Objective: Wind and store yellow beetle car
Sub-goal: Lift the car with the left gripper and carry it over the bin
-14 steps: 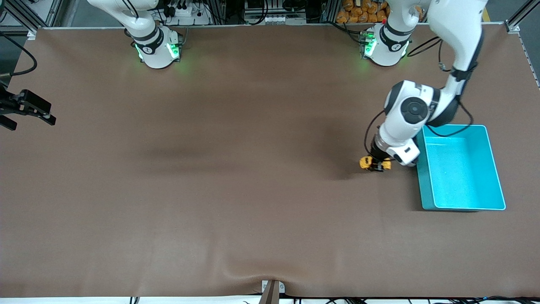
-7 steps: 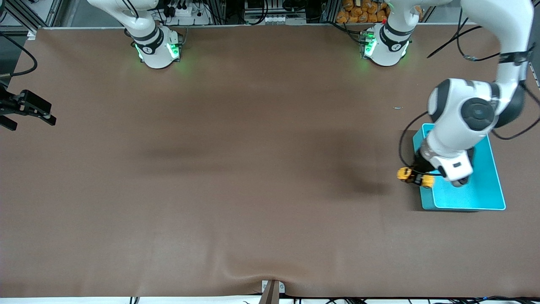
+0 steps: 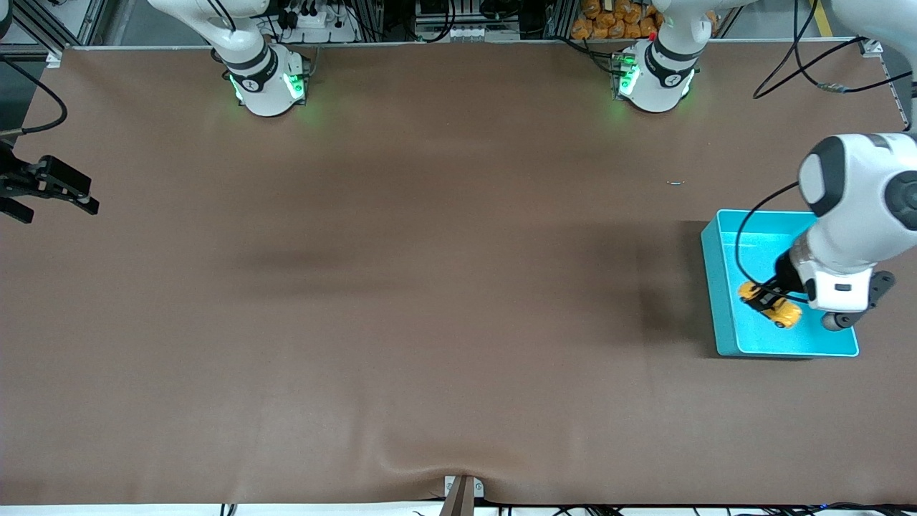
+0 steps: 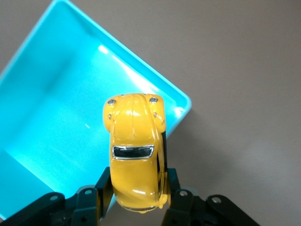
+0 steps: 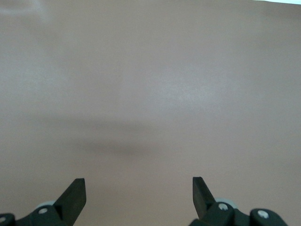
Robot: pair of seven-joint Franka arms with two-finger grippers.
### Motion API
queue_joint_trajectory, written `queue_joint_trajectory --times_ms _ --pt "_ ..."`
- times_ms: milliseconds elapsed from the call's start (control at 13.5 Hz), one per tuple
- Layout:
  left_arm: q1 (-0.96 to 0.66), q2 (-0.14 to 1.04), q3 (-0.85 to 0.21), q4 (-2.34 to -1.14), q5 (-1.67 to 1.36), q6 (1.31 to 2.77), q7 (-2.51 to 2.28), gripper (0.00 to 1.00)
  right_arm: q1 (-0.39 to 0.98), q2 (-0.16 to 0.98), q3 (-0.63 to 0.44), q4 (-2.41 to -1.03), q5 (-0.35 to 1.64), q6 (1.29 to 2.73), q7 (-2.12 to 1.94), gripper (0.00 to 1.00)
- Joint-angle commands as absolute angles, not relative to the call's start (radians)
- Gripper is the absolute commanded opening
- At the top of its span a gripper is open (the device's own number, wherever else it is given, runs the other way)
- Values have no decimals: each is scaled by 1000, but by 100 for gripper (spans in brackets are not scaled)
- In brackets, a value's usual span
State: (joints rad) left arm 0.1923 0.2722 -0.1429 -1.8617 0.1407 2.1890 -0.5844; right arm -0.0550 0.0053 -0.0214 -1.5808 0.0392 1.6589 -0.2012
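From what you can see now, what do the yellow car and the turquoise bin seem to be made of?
The yellow beetle car, held by the left gripper over the bin, looks like glossy painted metal or hard plastic: bright highlights run along its rounded body. Which one cannot be told. The turquoise bin looks like smooth moulded plastic: thin even walls, a uniform colour, a soft sheen on the floor.

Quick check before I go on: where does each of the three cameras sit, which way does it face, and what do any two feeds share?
Front view: high across the table, facing both bases; shows the left end effector holding the yellow beetle car over the turquoise bin; right end effector waits.
Left wrist view: looks down past its fingers at car and bin, both shared with the front view.
Right wrist view: open fingers over bare table.
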Motion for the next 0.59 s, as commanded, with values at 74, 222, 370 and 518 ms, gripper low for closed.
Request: queue_joint_trajectory --times_ms 74,222,370,518 --pt "294 302 -155 -1856 163 2168 -271 0 -51 2 -18 -1583 34 1667 -192 100" --pt "333 327 -155 -1858 163 2168 -117 0 -51 3 -18 -1582 34 1680 -192 100" --pt "366 366 -155 -1864 163 2168 33 0 -52 3 -18 -1582 37 1687 -192 100" --pt "396 403 -155 -1862 163 2169 160 0 -52 5 -18 -1582 43 1697 -190 100"
